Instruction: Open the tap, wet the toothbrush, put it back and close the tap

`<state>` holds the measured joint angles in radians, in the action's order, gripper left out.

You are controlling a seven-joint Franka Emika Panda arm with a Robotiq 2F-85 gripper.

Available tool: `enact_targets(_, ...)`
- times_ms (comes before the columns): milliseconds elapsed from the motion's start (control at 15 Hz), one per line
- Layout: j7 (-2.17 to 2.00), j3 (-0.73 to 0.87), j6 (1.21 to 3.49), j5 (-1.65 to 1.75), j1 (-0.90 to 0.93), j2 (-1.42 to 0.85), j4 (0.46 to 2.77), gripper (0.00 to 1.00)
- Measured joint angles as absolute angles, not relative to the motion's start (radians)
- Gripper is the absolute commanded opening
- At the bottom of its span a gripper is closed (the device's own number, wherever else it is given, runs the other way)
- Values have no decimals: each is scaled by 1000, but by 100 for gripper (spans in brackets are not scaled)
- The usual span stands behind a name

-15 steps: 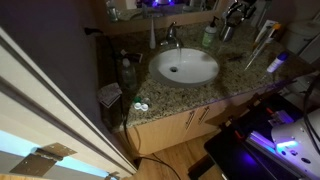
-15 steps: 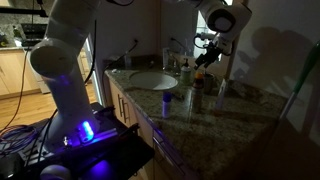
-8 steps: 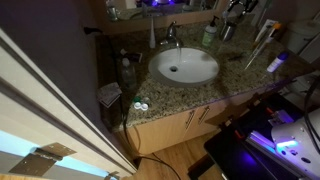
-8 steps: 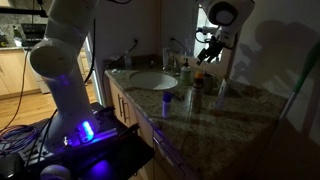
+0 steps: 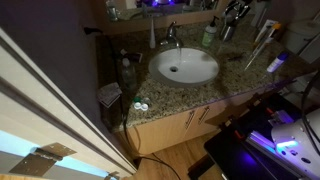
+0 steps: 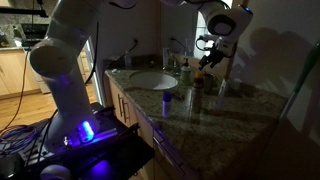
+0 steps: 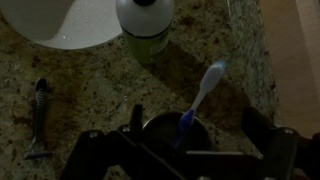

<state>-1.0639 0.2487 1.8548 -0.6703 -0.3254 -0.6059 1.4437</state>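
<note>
Shifted slightly, the spread, empty fingers (image 7: pixel 95 152) now hover over a blue-and-white toothbrush (image 7: pixel 205 88) standing in a dark cup (image 7: pixel 160 128) on the granite worktop (image 7: pixel 90 75), with the chrome tap (image 5: pixel 172 36) behind the basin (image 5: pixel 155 68).

Arm (image 6: pixel 66 45) stretched out — claw (image 6: pixel 209 60) pointing down, jaws spread wide.

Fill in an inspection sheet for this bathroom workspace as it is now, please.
Surface: speckled granite countertop with white oval basin.
Job's things: tap behind basin; toothbrush standing bristles-up in dark cup.
Clutter: green bottle; razor lying on countertop.
Grippers: pincer open above cup, holding nothing.
Cables: cables on floor beside robot base.
Surroundings: wooden cabinet below countertop; dim light.
</note>
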Motion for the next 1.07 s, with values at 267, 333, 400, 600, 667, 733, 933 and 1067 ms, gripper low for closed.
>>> enact_targets(267,-1064,246,1855,-668,-326,-610,1443,74)
enact_targets(333,-1064,246,1855,-668,-325,-610,1443,67)
enact_targets(400,-1064,246,1854,-668,-325,-610,1443,60)
enact_targets(600,-1063,240,1854,-668,-325,-610,1443,39)
enact_targets(667,-1062,235,1854,-668,-324,-610,1443,32)
enact_targets(733,-1062,230,1854,-668,-324,-610,1443,25)
enact_targets(933,-1061,221,1854,-667,-320,-610,1443,5)
enact_targets(1067,-1061,221,1855,-664,-321,-610,1443,0)
